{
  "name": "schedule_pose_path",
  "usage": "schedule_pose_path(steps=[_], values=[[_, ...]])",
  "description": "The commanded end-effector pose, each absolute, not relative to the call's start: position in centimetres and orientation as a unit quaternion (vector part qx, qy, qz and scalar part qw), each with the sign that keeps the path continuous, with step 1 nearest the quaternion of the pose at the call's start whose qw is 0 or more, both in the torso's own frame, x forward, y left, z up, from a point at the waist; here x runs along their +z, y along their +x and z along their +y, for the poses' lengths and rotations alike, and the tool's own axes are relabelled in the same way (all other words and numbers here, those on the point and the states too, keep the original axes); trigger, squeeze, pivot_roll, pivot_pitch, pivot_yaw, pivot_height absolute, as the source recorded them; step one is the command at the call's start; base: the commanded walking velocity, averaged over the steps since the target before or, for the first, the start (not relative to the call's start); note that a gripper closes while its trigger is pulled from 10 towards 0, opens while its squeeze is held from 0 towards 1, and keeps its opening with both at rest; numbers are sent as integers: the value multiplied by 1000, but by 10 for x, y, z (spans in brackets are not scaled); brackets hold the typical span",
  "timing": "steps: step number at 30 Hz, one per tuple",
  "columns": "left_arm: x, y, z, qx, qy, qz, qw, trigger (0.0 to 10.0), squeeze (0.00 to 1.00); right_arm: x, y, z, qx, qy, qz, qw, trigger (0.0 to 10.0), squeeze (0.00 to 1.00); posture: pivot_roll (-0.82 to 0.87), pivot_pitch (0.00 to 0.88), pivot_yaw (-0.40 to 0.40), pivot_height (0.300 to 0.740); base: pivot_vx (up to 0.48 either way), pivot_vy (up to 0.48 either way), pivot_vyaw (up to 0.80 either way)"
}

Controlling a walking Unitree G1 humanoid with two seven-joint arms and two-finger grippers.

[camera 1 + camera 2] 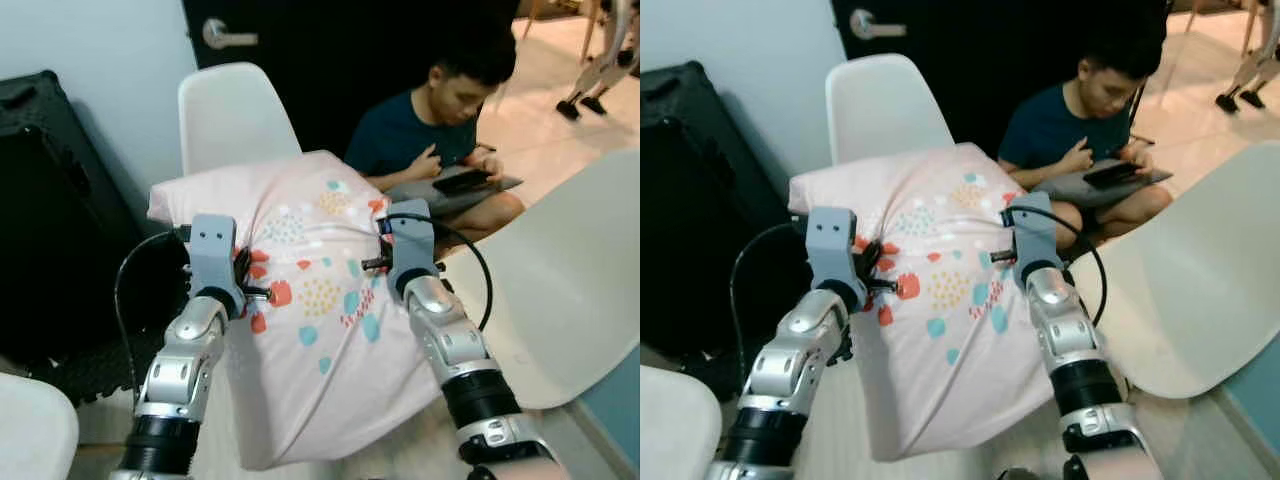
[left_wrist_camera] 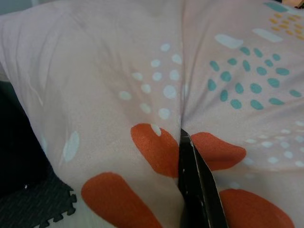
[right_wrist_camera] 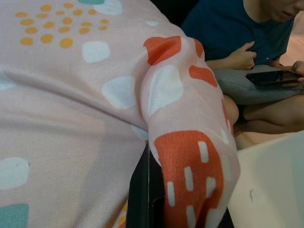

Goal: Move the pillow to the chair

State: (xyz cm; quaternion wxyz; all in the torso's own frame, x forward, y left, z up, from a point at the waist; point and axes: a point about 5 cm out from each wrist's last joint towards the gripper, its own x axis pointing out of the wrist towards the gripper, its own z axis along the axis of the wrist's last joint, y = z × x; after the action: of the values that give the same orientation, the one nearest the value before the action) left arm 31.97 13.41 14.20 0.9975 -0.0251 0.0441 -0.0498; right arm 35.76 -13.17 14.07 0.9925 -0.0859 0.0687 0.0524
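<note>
Pillow, pale pink fabric printed with orange, teal and white spots, sits in the centre of the frame, held up between my two arms and hanging toward the lower edge. My left gripper pinches a fold on the pillow's left side, fingers closed on the cloth. My right gripper clamps a bunched fold on its right side, fingers closed too. A white moulded plastic chair stands behind the pillow at upper centre-left. Another white chair's seat fills the right. A person in a dark blue shirt sits on the floor at upper right, holding a dark phone.
</note>
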Motion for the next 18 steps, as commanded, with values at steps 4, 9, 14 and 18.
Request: schedule_pose_path(steps=[4, 9, 14, 18], values=[[152, 320, 134, -58, -26, 20, 998, 10000, 0, 147, 357, -125, 66, -80, 45, 994, 10000, 0, 57, 125, 55, 740, 345, 0, 0], [153, 320, 132, -61, -27, 20, 998, 10000, 0, 146, 357, -124, 66, -83, 42, 993, 10000, 0, 57, 118, 56, 740, 343, 0, 0], [153, 320, 132, -63, -27, 19, 997, 10000, 0, 146, 357, -124, 66, -84, 41, 993, 10000, 0, 59, 114, 57, 740, 345, 0, 0], [153, 320, 132, -64, -27, 20, 997, 10000, 0, 145, 357, -124, 65, -84, 41, 993, 10000, 0, 61, 108, 58, 740, 343, 0, 0]])
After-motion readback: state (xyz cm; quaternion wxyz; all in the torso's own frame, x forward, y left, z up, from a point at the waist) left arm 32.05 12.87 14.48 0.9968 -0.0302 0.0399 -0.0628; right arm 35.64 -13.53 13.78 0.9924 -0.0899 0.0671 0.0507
